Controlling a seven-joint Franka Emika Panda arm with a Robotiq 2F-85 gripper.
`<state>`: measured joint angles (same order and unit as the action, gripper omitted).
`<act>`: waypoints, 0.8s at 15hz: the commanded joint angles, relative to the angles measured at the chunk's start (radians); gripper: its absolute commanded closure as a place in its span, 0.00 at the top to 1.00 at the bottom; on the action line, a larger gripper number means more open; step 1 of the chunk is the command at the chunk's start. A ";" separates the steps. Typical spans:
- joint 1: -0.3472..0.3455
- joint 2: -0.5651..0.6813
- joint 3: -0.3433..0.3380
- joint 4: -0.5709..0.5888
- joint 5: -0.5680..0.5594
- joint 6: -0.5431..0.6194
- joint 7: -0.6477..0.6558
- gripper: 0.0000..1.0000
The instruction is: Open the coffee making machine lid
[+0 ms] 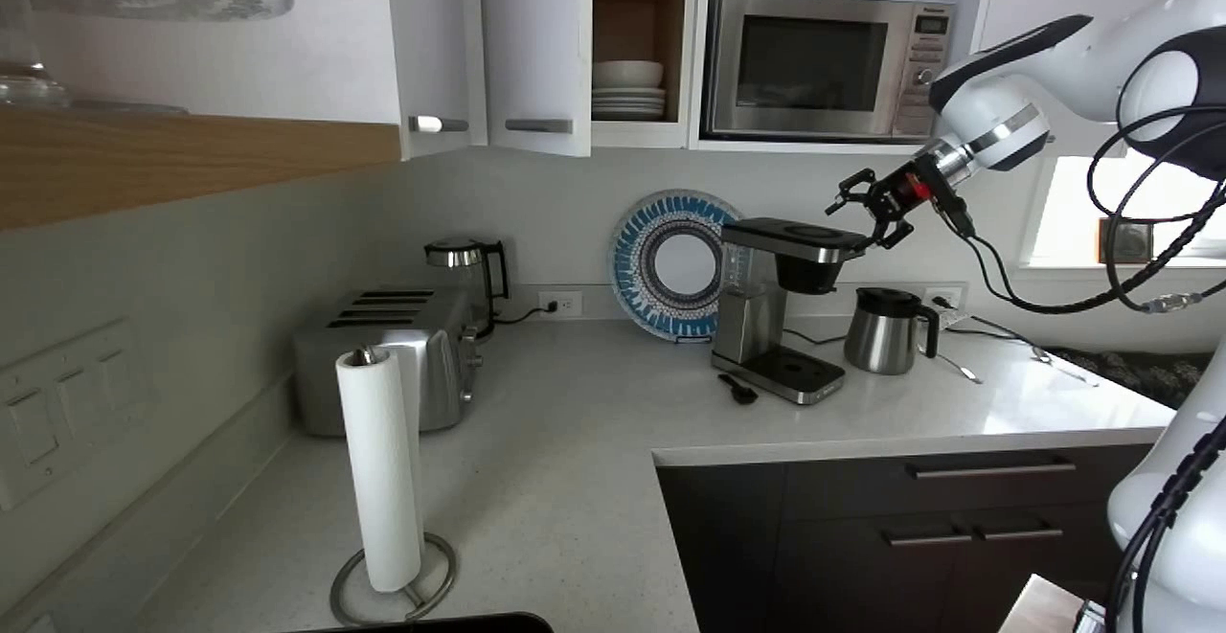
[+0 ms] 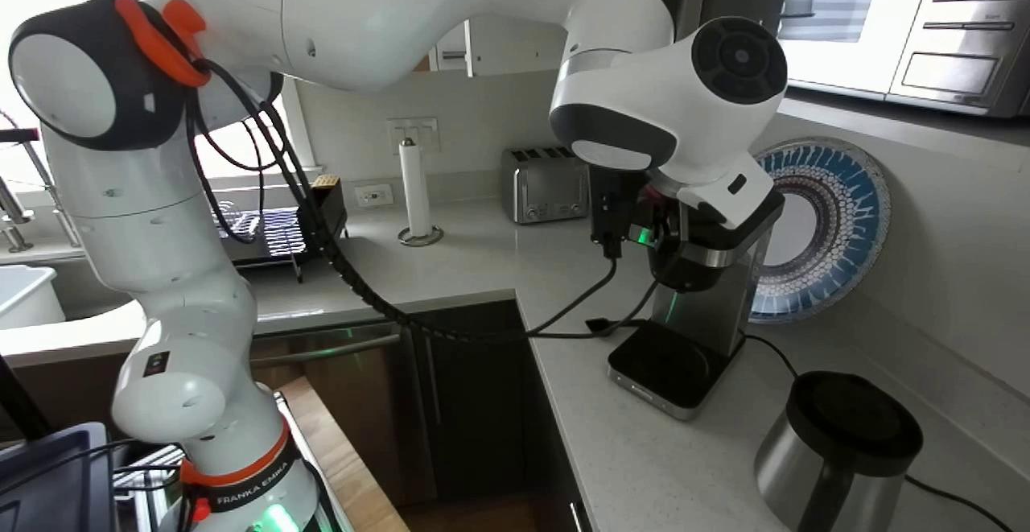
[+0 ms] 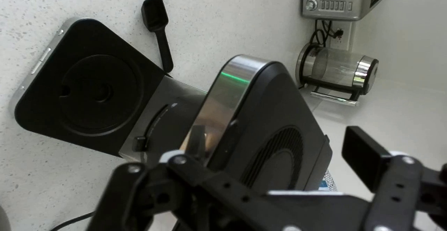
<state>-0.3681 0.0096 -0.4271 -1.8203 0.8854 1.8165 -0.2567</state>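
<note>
The coffee making machine (image 1: 750, 322), black and silver, stands upright on the counter (image 1: 575, 422) near the wall. Its lid (image 1: 803, 231) lies flat across the top – closed – and in the wrist view a thin green streak of light crosses the silver front band (image 3: 223, 101) beside it.

The hand (image 3: 280, 149) is at the front end of that top, released, its fingers (image 3: 363, 156) spread wide apart. In the wrist view one finger shows against the front band and the other to the far side of the lid, against the white wall; whether either touches the machine I cannot tell. In an exterior view the arm (image 2: 628, 105) hides part of the machine's top.

A steel carafe (image 1: 881, 334) with a black handle stands upright near the machine, off its base plate (image 1: 785, 370). A black scoop (image 3: 156, 17) lies just beside that plate. Behind the machine a round patterned platter (image 1: 685, 264) leans at the wall. Farther along the counter are a steel toaster (image 1: 436, 365), a glass kettle (image 1: 455, 269) and an upright paper towel roll (image 1: 374, 480); above – a microwave (image 1: 814, 63) sits in the cabinets.
</note>
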 commanded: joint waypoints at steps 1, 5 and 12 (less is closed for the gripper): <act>-0.021 0.017 0.005 0.022 0.056 -0.021 -0.018 1.00; -0.029 0.019 0.004 0.024 0.089 -0.040 -0.022 1.00; -0.039 0.001 0.004 0.025 0.118 -0.056 -0.042 1.00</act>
<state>-0.3955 0.0177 -0.4274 -1.8184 0.9606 1.7869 -0.2750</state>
